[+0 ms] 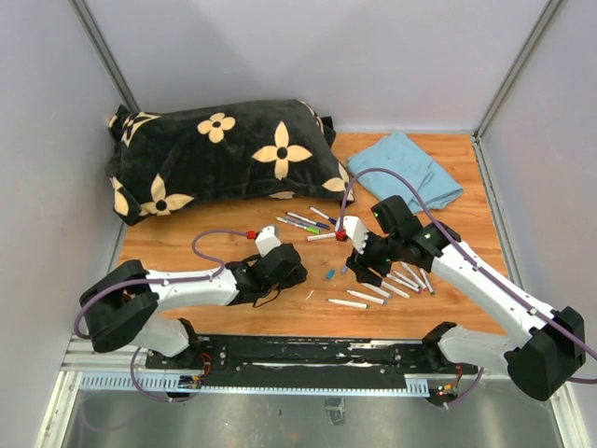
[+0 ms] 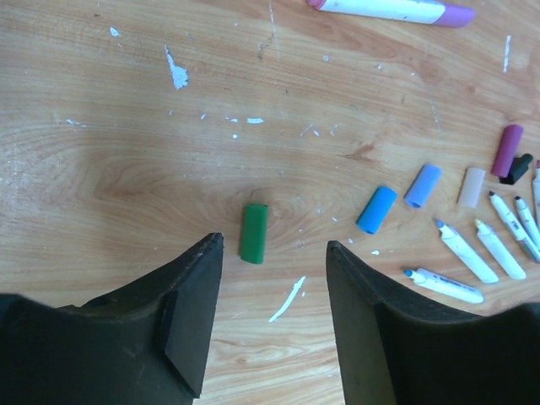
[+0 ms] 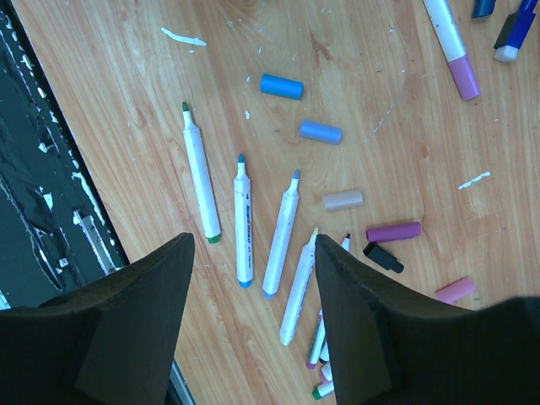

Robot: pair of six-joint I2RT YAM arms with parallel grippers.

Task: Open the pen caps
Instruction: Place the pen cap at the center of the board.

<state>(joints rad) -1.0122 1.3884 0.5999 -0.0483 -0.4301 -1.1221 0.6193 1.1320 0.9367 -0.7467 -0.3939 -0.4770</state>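
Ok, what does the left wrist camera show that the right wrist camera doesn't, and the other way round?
Only the left wrist view shows the green cap, lying loose by itself. Only the right wrist view shows the pink cap and the black rail along its left side. Both show the blue cap, light blue cap, beige cap, purple cap, black cap and the purple-capped pen.

Wooden table (image 1: 159, 245) – flowered pillow (image 1: 219, 154), blue cloth (image 1: 410, 168), white pens (image 3: 245, 224), loose pen caps (image 2: 253, 234)
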